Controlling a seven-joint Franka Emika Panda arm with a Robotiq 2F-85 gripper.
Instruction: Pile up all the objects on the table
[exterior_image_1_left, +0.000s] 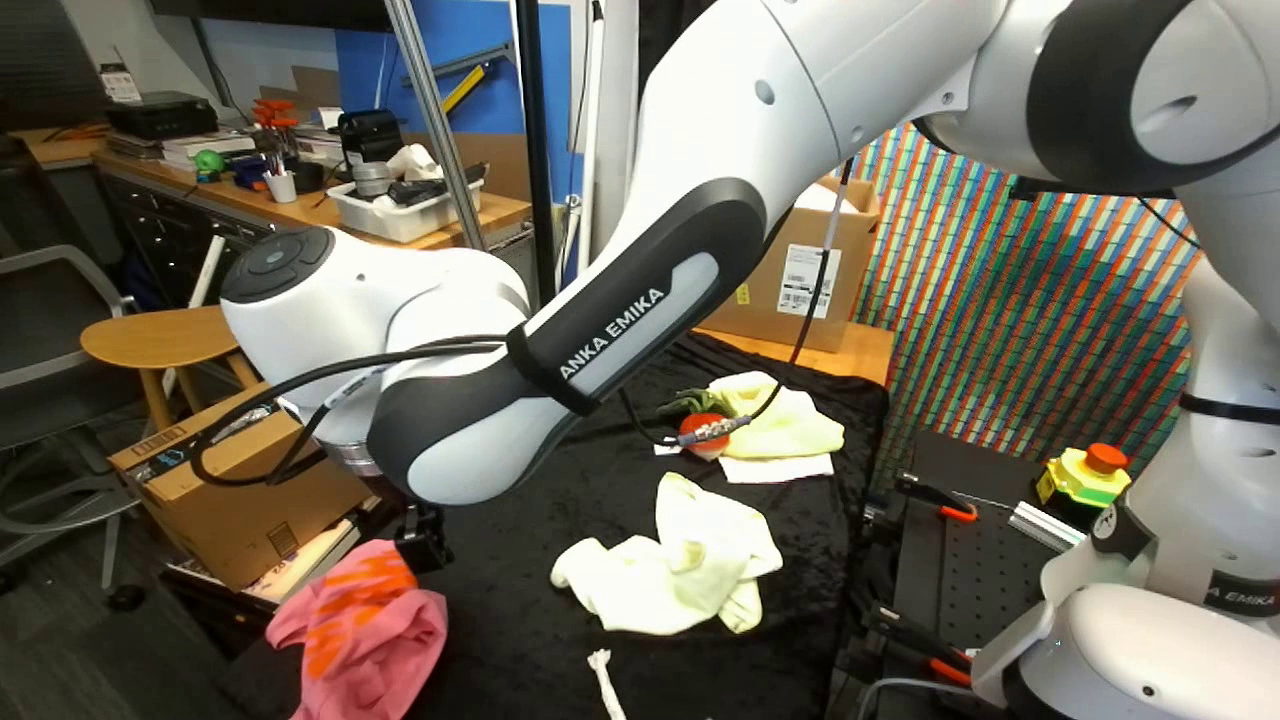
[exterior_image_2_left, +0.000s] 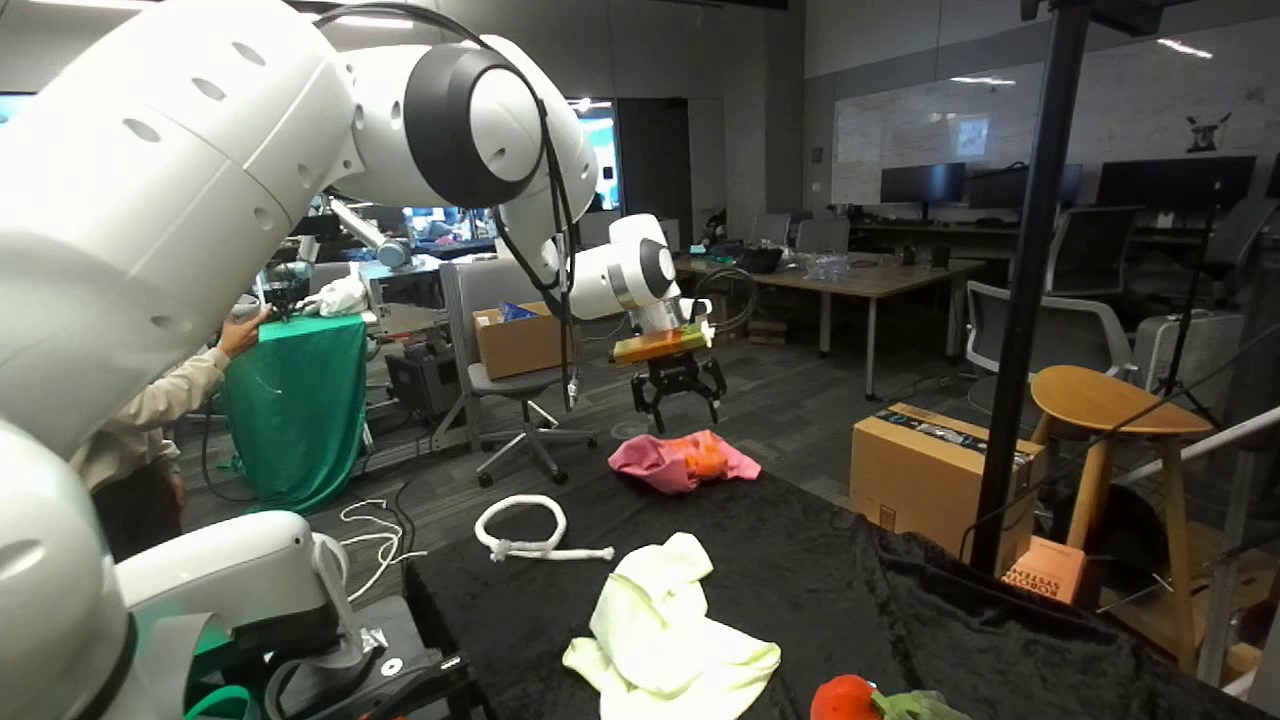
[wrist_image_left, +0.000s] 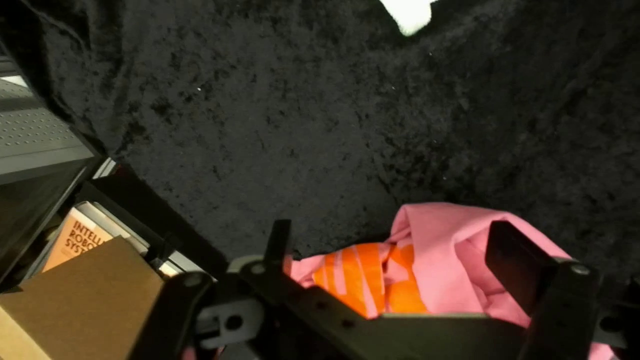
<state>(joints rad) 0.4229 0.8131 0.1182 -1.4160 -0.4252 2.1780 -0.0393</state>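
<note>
While the gripper (exterior_image_2_left: 686, 412) is hanging with its fingers (wrist_image_left: 515, 265) standing wide apart, the crumpled pink cloth (exterior_image_2_left: 650, 464) is lying just below it on the black tablecloth (exterior_image_2_left: 800, 570), showing between the fingers in the wrist view. Well apart from the gripper, a pale yellow cloth (exterior_image_1_left: 685, 570) is resting on that tablecloth, and a looped white rope (exterior_image_2_left: 570, 554) is lying near the yellow cloth.

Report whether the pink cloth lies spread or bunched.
Bunched: the wrist view shows the pink cloth folded over itself in a loose heap.
</note>
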